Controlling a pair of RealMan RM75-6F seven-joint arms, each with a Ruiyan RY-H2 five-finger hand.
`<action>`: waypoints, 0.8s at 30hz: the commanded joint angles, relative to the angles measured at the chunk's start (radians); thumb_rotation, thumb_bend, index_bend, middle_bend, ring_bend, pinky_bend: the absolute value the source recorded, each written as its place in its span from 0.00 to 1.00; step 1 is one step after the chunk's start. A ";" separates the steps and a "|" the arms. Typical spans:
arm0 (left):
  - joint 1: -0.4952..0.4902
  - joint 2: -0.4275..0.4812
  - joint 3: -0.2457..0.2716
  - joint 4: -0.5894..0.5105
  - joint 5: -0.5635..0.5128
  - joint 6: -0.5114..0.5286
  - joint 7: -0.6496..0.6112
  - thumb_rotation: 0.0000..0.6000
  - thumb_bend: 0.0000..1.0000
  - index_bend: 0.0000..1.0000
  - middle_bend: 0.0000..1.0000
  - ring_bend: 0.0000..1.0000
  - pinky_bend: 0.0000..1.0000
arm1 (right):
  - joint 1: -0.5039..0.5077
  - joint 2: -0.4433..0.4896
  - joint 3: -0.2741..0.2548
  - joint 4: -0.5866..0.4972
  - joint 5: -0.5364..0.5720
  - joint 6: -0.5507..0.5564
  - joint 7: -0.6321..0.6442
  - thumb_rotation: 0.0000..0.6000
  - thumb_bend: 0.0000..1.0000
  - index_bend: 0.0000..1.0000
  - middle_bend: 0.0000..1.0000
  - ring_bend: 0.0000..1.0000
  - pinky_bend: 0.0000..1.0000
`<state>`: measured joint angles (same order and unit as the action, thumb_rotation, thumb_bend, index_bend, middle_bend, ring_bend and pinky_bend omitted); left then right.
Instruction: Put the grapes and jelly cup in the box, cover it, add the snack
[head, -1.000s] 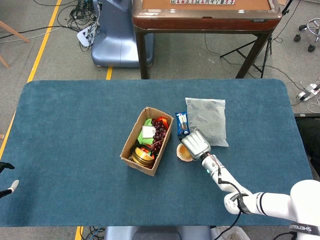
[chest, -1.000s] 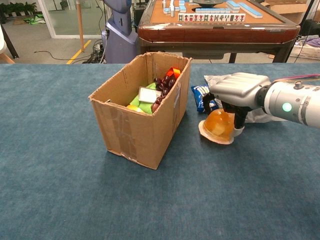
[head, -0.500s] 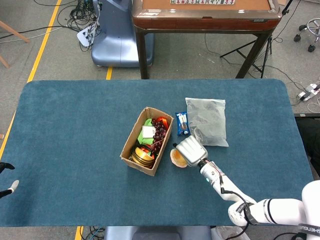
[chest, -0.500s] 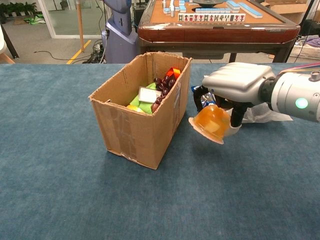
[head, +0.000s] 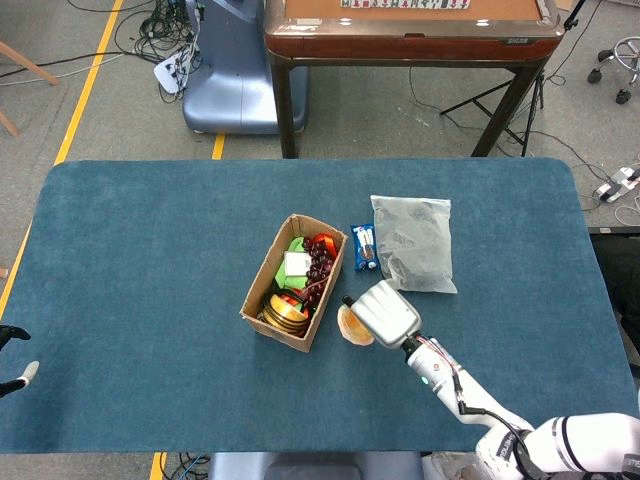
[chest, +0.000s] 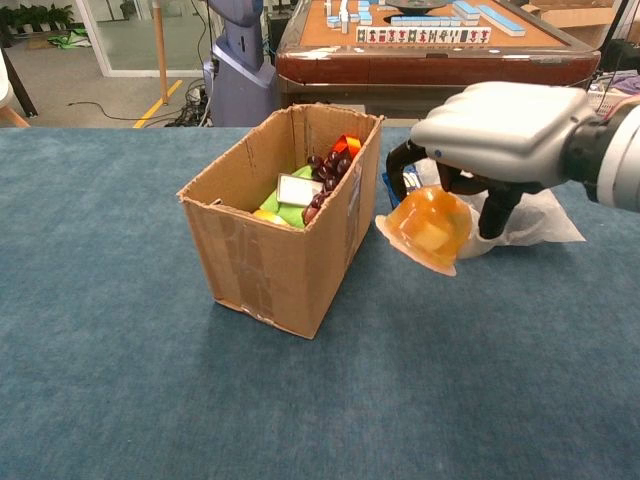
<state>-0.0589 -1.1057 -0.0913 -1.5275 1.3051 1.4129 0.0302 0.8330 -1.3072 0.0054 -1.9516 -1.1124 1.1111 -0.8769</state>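
box (chest: 270, 262): matt brown cardboard
jelly cup (chest: 428, 229): glossy clear orange plastic
table (chest: 120, 400): rough blue cloth

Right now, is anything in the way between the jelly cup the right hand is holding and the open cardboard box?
Only the box's own side. The right hand holds the jelly cup off the table beside the cardboard box, below its rim, so the near wall faces it. The top is open, with grapes already inside.

Right hand (chest: 495, 135) holds jelly cup (chest: 428, 228) (tilted) beside box (chest: 285, 250).
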 joint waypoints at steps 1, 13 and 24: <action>-0.001 -0.001 0.000 0.001 0.000 0.000 0.002 1.00 0.22 0.42 0.38 0.31 0.46 | -0.019 0.047 0.003 -0.061 -0.038 0.040 -0.015 1.00 0.00 0.64 1.00 1.00 1.00; -0.005 -0.008 0.001 0.006 -0.002 -0.005 0.013 1.00 0.22 0.42 0.38 0.31 0.46 | -0.023 0.124 0.080 -0.175 -0.064 0.088 -0.029 1.00 0.00 0.64 1.00 1.00 1.00; -0.001 0.000 0.000 -0.006 0.007 0.006 0.000 1.00 0.23 0.42 0.38 0.31 0.46 | 0.065 0.037 0.191 -0.098 0.076 0.051 -0.055 1.00 0.03 0.65 1.00 1.00 1.00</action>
<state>-0.0603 -1.1064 -0.0913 -1.5334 1.3118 1.4181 0.0306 0.8798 -1.2494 0.1825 -2.0722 -1.0558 1.1729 -0.9271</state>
